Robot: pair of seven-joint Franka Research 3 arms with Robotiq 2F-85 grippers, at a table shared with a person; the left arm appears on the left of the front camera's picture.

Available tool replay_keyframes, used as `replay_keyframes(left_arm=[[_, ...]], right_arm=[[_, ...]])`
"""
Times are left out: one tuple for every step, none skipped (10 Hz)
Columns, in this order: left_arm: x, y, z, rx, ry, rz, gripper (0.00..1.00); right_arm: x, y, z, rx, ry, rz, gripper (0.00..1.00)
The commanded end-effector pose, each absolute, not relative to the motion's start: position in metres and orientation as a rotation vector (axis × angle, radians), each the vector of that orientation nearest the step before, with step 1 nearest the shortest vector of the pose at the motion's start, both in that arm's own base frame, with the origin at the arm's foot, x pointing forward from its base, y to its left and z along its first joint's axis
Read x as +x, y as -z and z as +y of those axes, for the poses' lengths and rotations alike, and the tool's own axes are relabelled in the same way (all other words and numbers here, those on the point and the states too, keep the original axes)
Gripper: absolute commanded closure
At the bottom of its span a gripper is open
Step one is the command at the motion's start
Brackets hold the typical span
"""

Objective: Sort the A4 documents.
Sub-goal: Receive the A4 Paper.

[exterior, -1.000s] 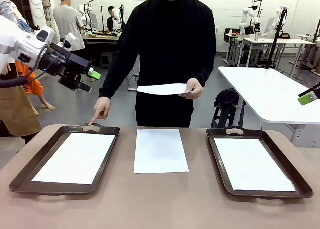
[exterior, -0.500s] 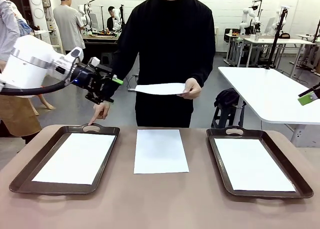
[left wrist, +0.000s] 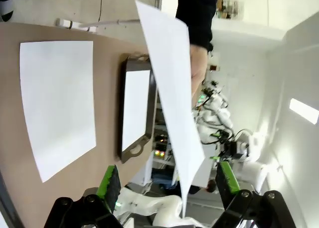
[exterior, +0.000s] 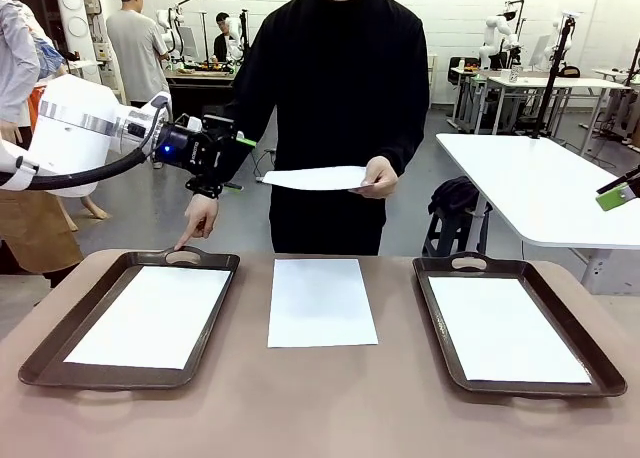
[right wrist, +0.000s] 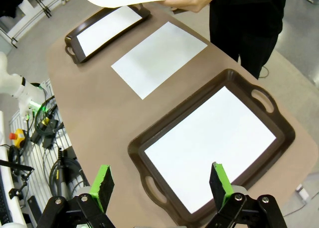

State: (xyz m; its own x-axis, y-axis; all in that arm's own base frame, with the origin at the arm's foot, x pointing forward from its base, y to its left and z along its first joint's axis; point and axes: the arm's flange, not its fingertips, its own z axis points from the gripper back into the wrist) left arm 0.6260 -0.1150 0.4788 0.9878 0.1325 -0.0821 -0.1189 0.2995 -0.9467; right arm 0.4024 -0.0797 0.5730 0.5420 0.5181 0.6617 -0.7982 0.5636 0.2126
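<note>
We had the left gripper (exterior: 238, 164) wide open, up in the air on the person's side of the table (exterior: 320, 408), fingers aimed at the held sheet (exterior: 318, 178). From the left wrist, that sheet's near end sat between the two green pads (left wrist: 110, 180), and the jaws were not closed on it. We couldn't tell whether either pad touched the paper. One hand (exterior: 378, 178) of the person pinched the sheet's other end and kept it roughly level in front of their body. Their other hand (exterior: 198, 218) pointed down, with the index finger at the far handle of the left tray (exterior: 100, 379).

The right gripper (right wrist: 162, 184) was open too, with nothing between its fingers. It hung high above the right tray (exterior: 540, 388) and off to the robot's right in the front view, well clear of the tabletop.

We counted four A4 documents:
- the held sheet
- the left-tray sheet (exterior: 150, 316), flat on that tray's floor
- the right-tray sheet (exterior: 505, 328), flat on its tray's floor
- the loose sheet (exterior: 321, 301), flat on the bare brown tabletop between the trays, touching neither, long side running away from the robot
</note>
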Motion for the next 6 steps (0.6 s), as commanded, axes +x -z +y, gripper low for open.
replay_keyframes(left_arm=[[0.631, -0.4857, -0.1185, -1.29, -0.242, -0.011, 0.0], [0.6315, -0.4861, -0.1186, -1.3, -0.252, 0.002, 0.0], [0.6315, -0.4856, -0.1187, -1.297, -0.258, 0.006, 0.0], [0.6317, -0.4859, -0.1185, -1.3, -0.264, 0.01, 0.0], [0.6317, -0.4861, -0.1184, -1.307, -0.265, 0.013, 0.0], [0.6319, -0.4868, -0.1183, -1.316, -0.267, 0.015, 0.0]], right_arm=[[0.4028, -0.5719, -0.0794, 0.537, -0.826, -0.582, 0.0], [0.4028, -0.5719, -0.0794, 0.537, -0.826, -0.582, 0.0], [0.4028, -0.5719, -0.0794, 0.537, -0.826, -0.582, 0.0], [0.4028, -0.5719, -0.0794, 0.537, -0.826, -0.582, 0.0], [0.4028, -0.5719, -0.0794, 0.537, -0.826, -0.582, 0.0], [0.4028, -0.5719, -0.0794, 0.537, -0.826, -0.582, 0.0]])
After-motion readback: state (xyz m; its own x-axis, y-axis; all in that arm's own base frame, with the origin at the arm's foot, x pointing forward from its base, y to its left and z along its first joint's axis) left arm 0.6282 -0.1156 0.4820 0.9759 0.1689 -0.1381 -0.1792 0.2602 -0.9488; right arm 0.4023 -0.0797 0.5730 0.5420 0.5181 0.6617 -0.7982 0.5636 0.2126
